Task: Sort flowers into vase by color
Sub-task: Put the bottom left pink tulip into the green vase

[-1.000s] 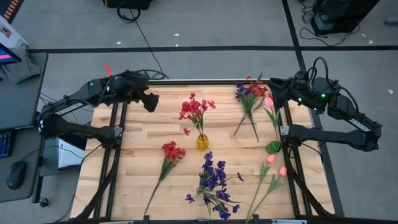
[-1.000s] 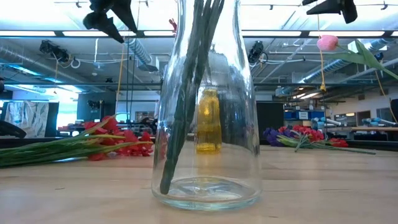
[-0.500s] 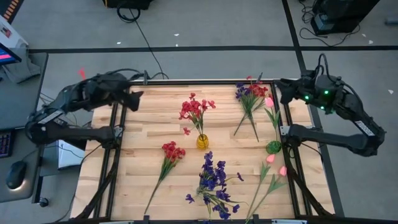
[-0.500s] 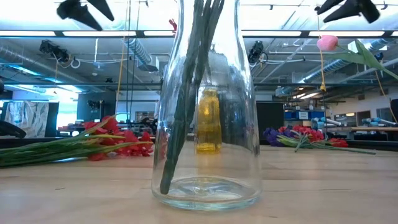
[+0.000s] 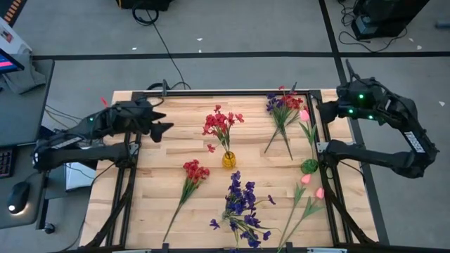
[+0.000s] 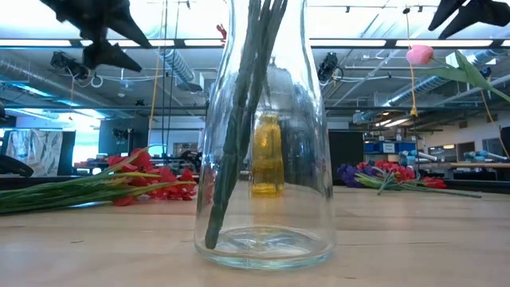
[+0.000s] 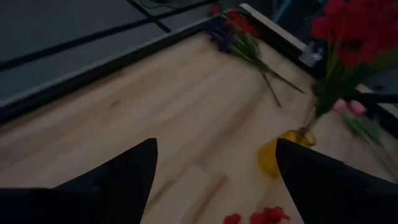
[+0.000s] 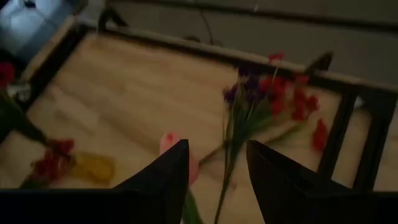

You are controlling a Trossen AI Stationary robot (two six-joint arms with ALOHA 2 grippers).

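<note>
The wooden table [image 5: 162,161] stood on grey floor; flowers [image 5: 241,206] lay scattered across it, red ones upright in a yellow vase [image 5: 229,159]. Both the left gripper [image 5: 164,124] and right gripper [image 5: 322,111] hovered spread and empty near the table's far edge.

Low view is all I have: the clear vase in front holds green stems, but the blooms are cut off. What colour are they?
Observer: Purple. From above, the purple flowers spread over that vase.
Operator: Is the left hand carrying anything?
Observer: No. In its wrist view the left hand is open and empty, over bare wood on the table's left side.
Operator: And the right hand?
Observer: The right hand is open and empty too, hanging near the mixed red and purple bunch that lies on the table.
</note>
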